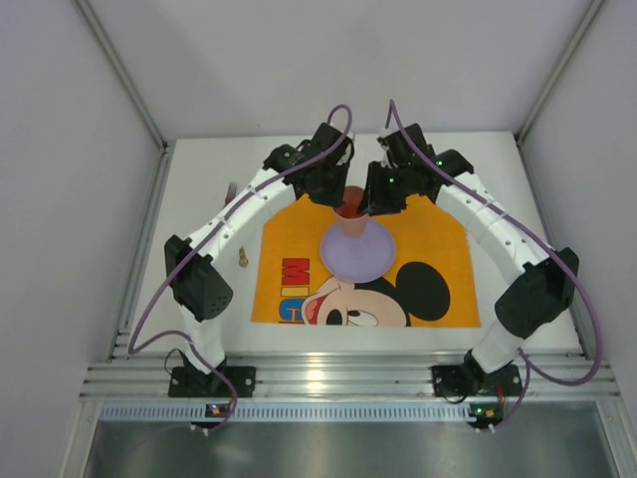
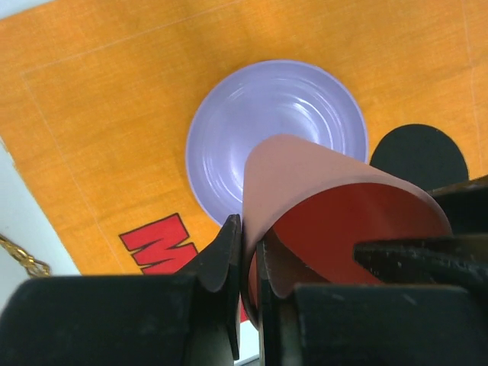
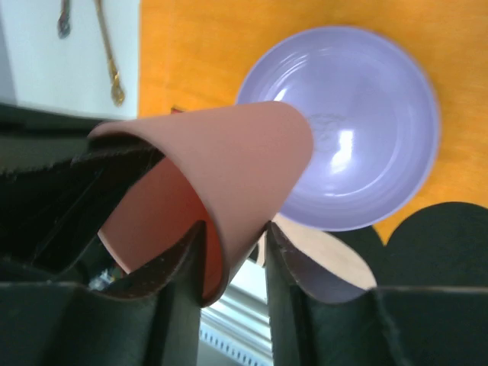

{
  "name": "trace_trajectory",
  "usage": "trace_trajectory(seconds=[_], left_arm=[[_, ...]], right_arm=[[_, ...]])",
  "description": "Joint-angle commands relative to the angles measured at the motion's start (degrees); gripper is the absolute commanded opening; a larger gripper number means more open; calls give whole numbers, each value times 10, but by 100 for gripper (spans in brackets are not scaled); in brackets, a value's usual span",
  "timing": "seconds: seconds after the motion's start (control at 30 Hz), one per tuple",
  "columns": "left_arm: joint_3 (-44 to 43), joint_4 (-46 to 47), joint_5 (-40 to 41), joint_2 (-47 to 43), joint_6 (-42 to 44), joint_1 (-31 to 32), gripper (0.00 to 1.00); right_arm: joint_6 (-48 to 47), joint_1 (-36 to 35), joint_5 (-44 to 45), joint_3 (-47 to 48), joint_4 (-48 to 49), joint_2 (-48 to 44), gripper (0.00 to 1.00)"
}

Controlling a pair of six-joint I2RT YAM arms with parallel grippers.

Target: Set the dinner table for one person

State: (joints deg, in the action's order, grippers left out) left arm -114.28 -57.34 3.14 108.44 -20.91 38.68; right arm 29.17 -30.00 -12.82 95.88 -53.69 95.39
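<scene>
Left gripper (image 2: 245,255): almost fully closed, its two black fingers pinching the rim wall of a salmon-pink plastic cup (image 2: 305,183), one finger inside the mouth and one outside.
Right gripper (image 3: 232,259): partly closed, fingers straddling the opposite side of the same rim, one inside and one outside. Whether they press on the wall cannot be told.
Cup position: between the two hands, mouth toward the fingers and base pointing away from them. Whether the base touches anything is unclear.
Round lavender plate (image 1: 360,257): directly beyond the cup's base, under both hands.
Orange Mickey Mouse fabric placemat (image 1: 443,249): beneath the plate.
Dinner table (image 1: 204,184): flat matte-white top below both hands, bearing the placemat, bare outboard of each hand.
Gold-coloured cutlery (image 3: 110,61): on the bare table outboard of the left gripper, beside the placemat's edge.
</scene>
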Motion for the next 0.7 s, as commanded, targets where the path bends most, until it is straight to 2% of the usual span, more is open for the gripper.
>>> trace_trajectory(seconds=[0.0, 0.07, 0.1, 0.13, 0.2, 0.33, 0.37, 0.4, 0.57, 0.63, 0.67], left_arm=[[-17, -8, 47, -56, -5, 10, 0], [-23, -12, 51, -61, -12, 18, 14], [-28, -11, 53, -64, -13, 27, 19], [-30, -10, 53, -66, -22, 32, 25], [-45, -8, 43, -69, -37, 41, 45], [-63, 13, 13, -73, -79, 53, 61], [-67, 15, 8, -73, -82, 54, 90], [-76, 15, 6, -74, -84, 55, 98], [-61, 14, 76, -110, -80, 41, 99], [2, 28, 62, -132, -84, -11, 98], [28, 44, 23, -153, -86, -35, 98]], right_arm=[[-12, -3, 49, -24, -16, -35, 24], [-13, -3, 55, -32, -16, -37, 5], [-14, -4, 60, -34, -16, -38, 0], [-13, -4, 62, -38, -15, -40, 0], [-12, -4, 70, -41, -16, -43, 0], [-11, -4, 89, -40, -16, -45, 0], [-12, -4, 93, -39, -16, -44, 0], [-13, -4, 105, -35, -18, -45, 0], [-25, 28, 157, 5, -52, -36, 0], [-33, 53, 163, 13, -64, -36, 0], [-39, 81, 163, 15, -69, -36, 0]])
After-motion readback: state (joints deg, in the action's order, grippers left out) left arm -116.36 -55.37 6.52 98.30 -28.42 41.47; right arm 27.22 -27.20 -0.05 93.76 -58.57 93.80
